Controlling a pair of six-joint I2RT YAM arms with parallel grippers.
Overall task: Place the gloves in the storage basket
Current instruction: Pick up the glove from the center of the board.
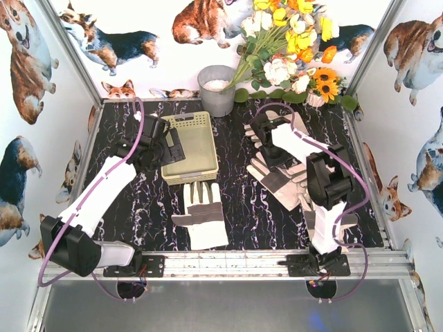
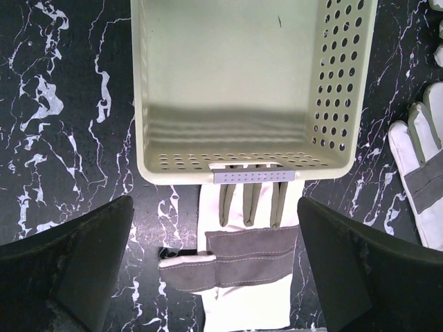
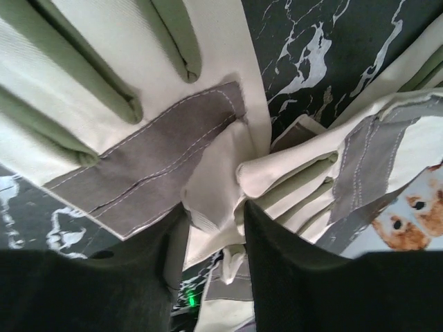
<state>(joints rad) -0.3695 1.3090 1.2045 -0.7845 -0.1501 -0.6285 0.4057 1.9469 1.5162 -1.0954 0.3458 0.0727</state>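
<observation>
The pale yellow-green storage basket [image 1: 195, 142] [image 2: 235, 83] stands on the black marble table with nothing inside. One cream-and-grey glove [image 1: 201, 216] [image 2: 252, 259] lies flat just in front of it. My left gripper [image 1: 172, 151] [image 2: 216, 277] hovers open over the basket's left side, holding nothing. On the right lie several overlapping gloves [image 1: 280, 181] [image 3: 138, 104]. My right gripper [image 1: 272, 158] [image 3: 211, 235] is down on this pile. Its jaws pinch a bunched cream fold of one glove [image 3: 216, 197].
A grey metal bucket [image 1: 217, 90] and a bunch of artificial flowers [image 1: 291, 48] stand at the back. Another glove [image 1: 346, 223] lies beside the right arm's base, and one [image 2: 423, 181] shows right of the basket. Corgi-print walls close in three sides.
</observation>
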